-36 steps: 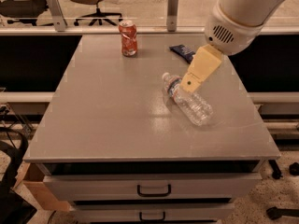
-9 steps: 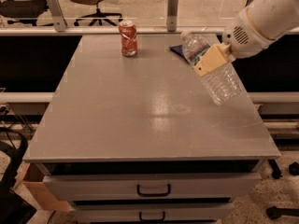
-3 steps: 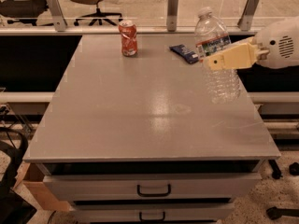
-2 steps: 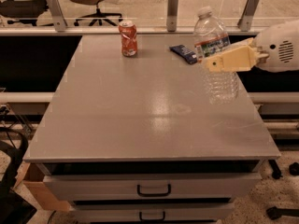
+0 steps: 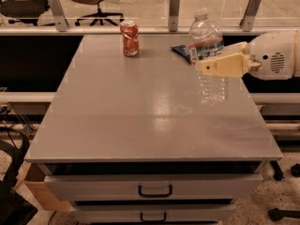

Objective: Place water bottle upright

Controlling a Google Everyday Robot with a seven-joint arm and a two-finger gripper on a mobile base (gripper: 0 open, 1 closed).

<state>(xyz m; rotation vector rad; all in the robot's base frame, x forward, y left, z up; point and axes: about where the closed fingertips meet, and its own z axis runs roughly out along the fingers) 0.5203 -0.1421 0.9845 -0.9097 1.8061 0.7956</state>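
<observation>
The water bottle [image 5: 208, 41] is clear ribbed plastic with a white cap and a red, white and blue label band. It stands upright over the right side of the grey table [image 5: 140, 107], its base clear of the surface. My gripper [image 5: 209, 60] reaches in from the right and is shut on the bottle's middle. One cream finger [image 5: 225, 65] crosses its front, the other lies behind it. The white arm extends off the right edge.
An orange-red soda can [image 5: 130, 38] stands upright at the back of the table. A dark blue snack wrapper [image 5: 183, 52] lies at the back, just left of the bottle. Drawers are below the tabletop. Office chairs stand behind a railing.
The bottle went from lying on the table to being lifted, tilted, then turned upright. Over the last second it has lowered slightly toward the table on the right side.
</observation>
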